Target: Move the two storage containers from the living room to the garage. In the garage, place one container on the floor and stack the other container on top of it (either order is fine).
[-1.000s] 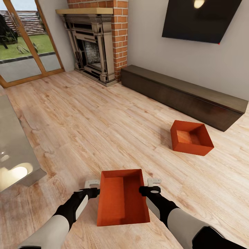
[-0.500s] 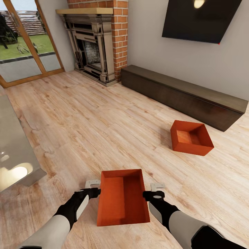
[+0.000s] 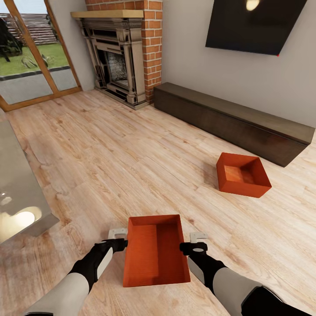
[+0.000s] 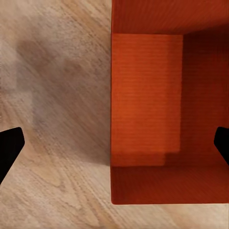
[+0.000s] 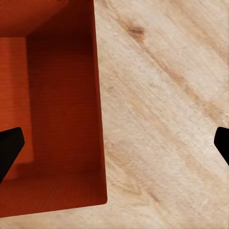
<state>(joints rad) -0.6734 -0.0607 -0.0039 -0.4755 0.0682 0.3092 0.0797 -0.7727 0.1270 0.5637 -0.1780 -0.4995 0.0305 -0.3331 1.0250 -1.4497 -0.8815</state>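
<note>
Orange-red and open-topped, the near storage container sits between the two arms low in the head view, above the light wood plank floor of the living room. The left gripper stands at its left wall and the right gripper just beside its right wall. In the left wrist view the jaws are wide apart, one dark fingertip over the planks and the other over the container's interior, so they straddle the left wall. In the right wrist view the jaws are likewise spread, with one fingertip over the box's inside and the other over bare floor; neither pair is clamped on the wall. The second storage container rests on the planks well apart, near the long low dark cabinet. A brick fireplace and black wall TV stand behind.
</note>
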